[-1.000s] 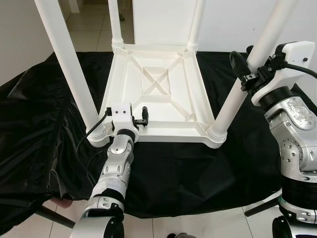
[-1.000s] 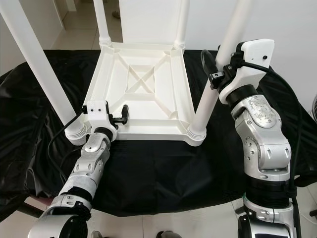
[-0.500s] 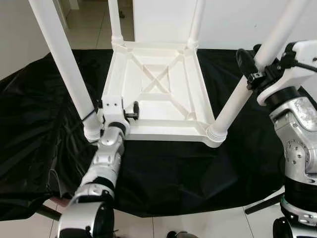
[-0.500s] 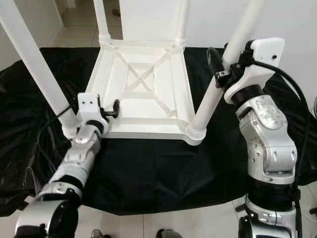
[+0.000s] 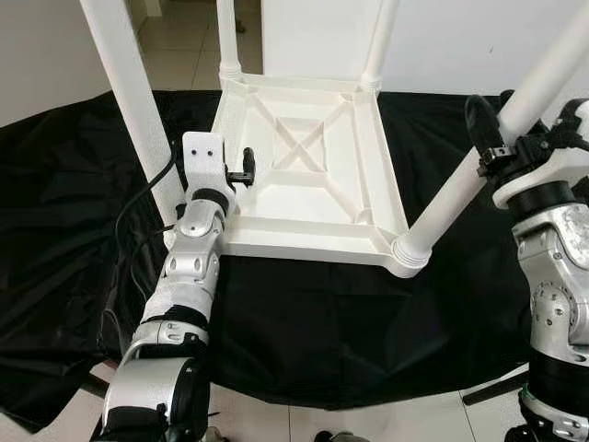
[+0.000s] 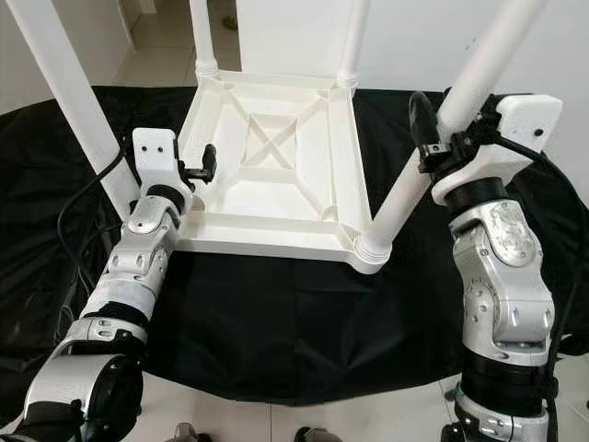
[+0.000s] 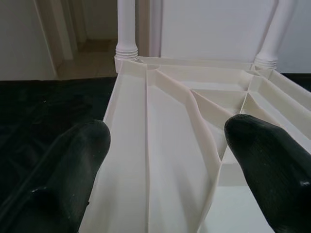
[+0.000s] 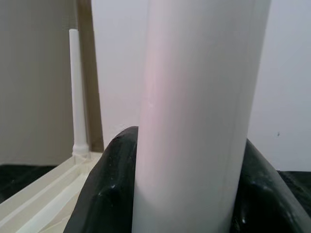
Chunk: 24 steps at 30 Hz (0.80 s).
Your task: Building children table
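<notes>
A white plastic children's table [image 5: 304, 157] lies upside down on a black cloth, its four legs pointing up. My right gripper [image 6: 442, 138] is shut on the near-right leg [image 5: 479, 175], about halfway up; in the right wrist view the leg [image 8: 194, 121] stands between the black fingers [image 8: 104, 194]. My left gripper [image 5: 237, 170] is open at the table's left side rim, just beyond the near-left leg [image 5: 138, 101]. Between its spread fingertips [image 7: 73, 160] the left wrist view looks along the ribbed underside [image 7: 165, 145] toward the two far legs.
The black cloth [image 5: 350, 322] covers the support and hangs over its front edge above a tiled floor. A black cable [image 5: 138, 212] loops beside my left arm. White walls and a doorway stand behind the far legs [image 5: 227, 37].
My left gripper has moved from the front rim near the corner up and farther along the left side rim. The head view has shifted a little. The right gripper keeps its hold.
</notes>
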Available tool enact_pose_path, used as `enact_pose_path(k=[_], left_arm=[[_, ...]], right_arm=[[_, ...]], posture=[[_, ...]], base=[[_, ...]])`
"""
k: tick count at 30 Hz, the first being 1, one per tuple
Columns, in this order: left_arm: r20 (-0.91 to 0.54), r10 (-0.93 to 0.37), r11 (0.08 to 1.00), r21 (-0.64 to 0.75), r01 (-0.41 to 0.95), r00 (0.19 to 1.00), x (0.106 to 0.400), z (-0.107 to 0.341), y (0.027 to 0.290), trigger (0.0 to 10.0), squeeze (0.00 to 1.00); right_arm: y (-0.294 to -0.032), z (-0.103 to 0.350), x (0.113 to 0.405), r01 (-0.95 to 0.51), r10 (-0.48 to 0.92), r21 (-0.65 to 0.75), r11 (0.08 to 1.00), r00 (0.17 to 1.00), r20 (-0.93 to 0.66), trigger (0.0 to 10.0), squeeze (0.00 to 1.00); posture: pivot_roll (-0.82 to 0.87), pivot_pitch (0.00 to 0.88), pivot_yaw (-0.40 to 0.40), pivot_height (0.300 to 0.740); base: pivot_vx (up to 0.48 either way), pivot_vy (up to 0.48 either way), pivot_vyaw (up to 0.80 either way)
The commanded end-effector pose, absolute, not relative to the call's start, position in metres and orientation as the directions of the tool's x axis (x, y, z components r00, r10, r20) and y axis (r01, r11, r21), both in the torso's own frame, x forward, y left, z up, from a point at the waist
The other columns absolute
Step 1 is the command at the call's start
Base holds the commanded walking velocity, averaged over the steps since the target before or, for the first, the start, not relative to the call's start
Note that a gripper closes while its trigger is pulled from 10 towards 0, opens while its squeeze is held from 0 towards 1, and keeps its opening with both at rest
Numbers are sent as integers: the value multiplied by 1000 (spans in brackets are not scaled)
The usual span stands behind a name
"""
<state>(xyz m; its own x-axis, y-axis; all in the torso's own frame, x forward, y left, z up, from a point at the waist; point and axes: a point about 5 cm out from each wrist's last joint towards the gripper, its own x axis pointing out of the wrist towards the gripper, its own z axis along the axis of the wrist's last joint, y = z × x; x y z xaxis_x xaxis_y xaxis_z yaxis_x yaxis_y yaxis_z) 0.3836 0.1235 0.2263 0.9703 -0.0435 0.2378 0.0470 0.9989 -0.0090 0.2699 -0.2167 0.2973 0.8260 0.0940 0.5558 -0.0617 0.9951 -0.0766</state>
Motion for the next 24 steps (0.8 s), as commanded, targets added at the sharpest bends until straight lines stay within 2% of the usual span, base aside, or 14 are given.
enact_pose_path(k=[1, 13, 16, 24], left_arm=[[386, 336, 942, -128, -311, 859, 373, 274, 176, 10000, 0], [411, 323, 946, -108, -306, 853, 361, 296, 166, 10000, 0], [438, 295, 952, -58, -301, 849, 357, 307, 168, 10000, 0], [472, 256, 954, 20, -300, 844, 341, 319, 177, 10000, 0]], right_arm=[[-288, 266, 257, 311, -285, 27, 950, 832, 475, 0, 0], [-311, 216, 257, 379, -377, 73, 922, 845, 378, 0, 0], [-315, 200, 258, 397, -404, 95, 913, 846, 349, 0, 0], [-307, 184, 262, 379, -395, 113, 918, 862, 318, 0, 0]], posture=[[-39, 122, 43, 740], [-11, 119, 41, 740], [13, 116, 51, 740], [36, 117, 58, 740]], base=[[0, 0, 0], [0, 0, 0], [0, 0, 0], [0, 0, 0]])
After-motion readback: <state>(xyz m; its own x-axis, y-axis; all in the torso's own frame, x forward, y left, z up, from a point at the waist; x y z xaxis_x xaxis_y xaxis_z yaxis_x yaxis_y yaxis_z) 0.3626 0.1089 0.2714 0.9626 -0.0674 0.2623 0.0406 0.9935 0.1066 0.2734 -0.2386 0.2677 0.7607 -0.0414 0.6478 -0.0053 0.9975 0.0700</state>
